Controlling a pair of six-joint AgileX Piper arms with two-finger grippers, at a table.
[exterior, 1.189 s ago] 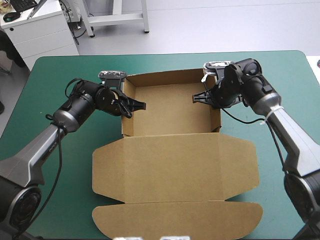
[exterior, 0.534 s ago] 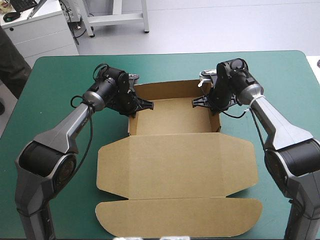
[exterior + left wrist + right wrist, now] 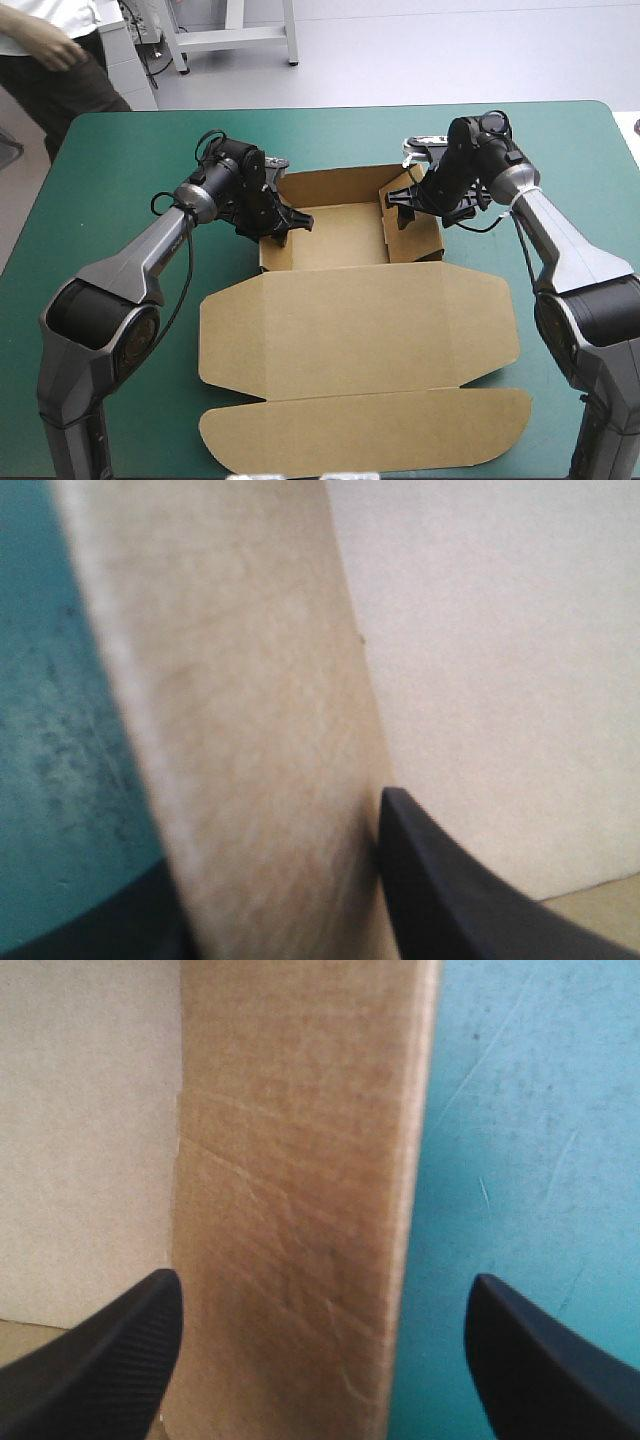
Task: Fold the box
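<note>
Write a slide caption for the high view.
Black-fingered left claw straddles one wall of the brown cardboard box; right claw straddles the opposite wall, lid flat on teal-green cover.

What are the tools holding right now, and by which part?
The left tool straddles the left side wall of the box. The right tool, open, straddles the right wall, holding nothing.

Both arms reach inward, left end effector half open, right end effector spread wide.
</note>
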